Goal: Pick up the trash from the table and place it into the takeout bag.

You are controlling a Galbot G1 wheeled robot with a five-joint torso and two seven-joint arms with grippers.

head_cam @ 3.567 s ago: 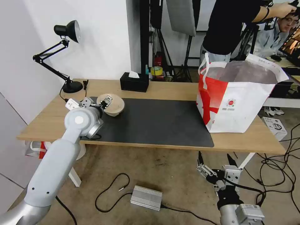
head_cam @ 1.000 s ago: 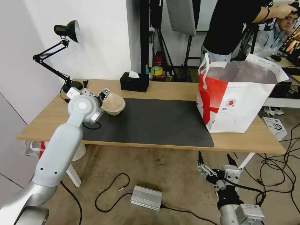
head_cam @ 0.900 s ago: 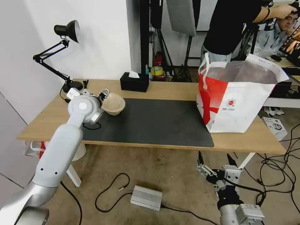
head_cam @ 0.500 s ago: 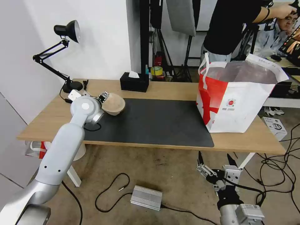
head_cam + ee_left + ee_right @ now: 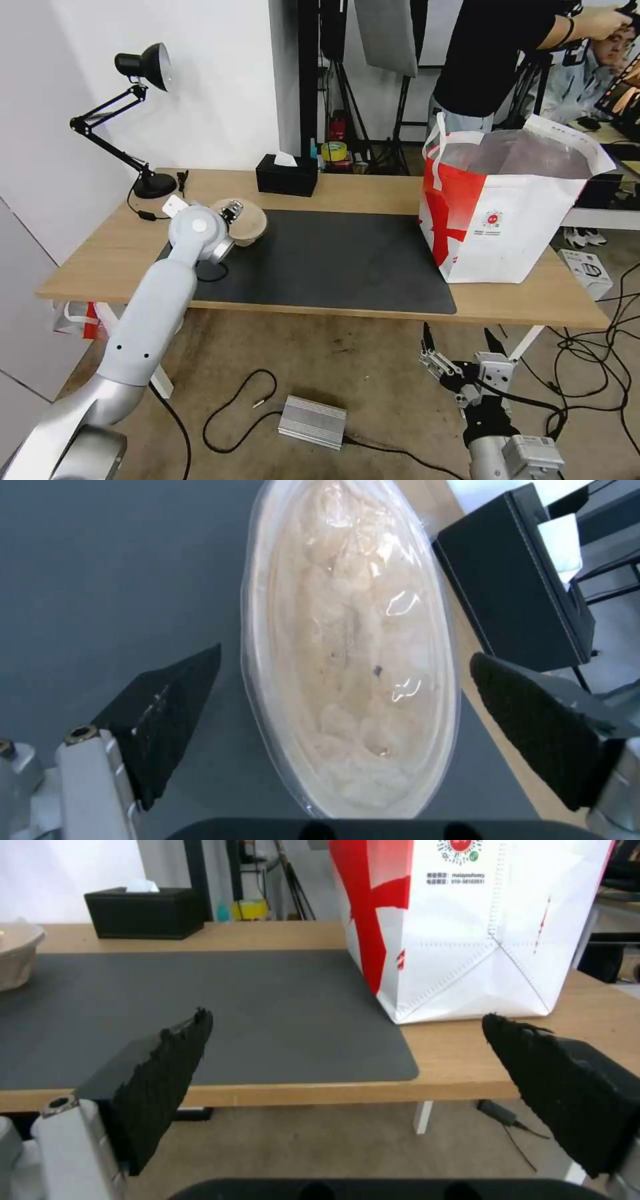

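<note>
- While the left gripper (image 5: 340, 680) hangs spread wide over the paper bowl (image 5: 350, 650), nothing is gripped yet: one finger sits on each side of the rim, both clear of it.
- Bowl position: on the grey mat (image 5: 333, 260) at the table's (image 5: 373, 190) left end, near the black tissue box (image 5: 287, 175). Clear film covers its pale contents (what they are I cannot make out).
- Judgement, step in hand: closing on the bowl for the lift. To do it well, lower until the pads are below the flared rim, keep the bowl centred between them, then close gently; pulp walls will likely flex, and a hard squeeze may buckle them or split the film.
- Lift straight up and keep it level for the carry.
- Bag (image 5: 507, 207) stands open at the table's right end, well apart from the bowl, so the carry crosses the whole mat.
- Right gripper (image 5: 347, 1085) idles in front of the table's front edge, above table height, fingers spread wide, holding nothing.
</note>
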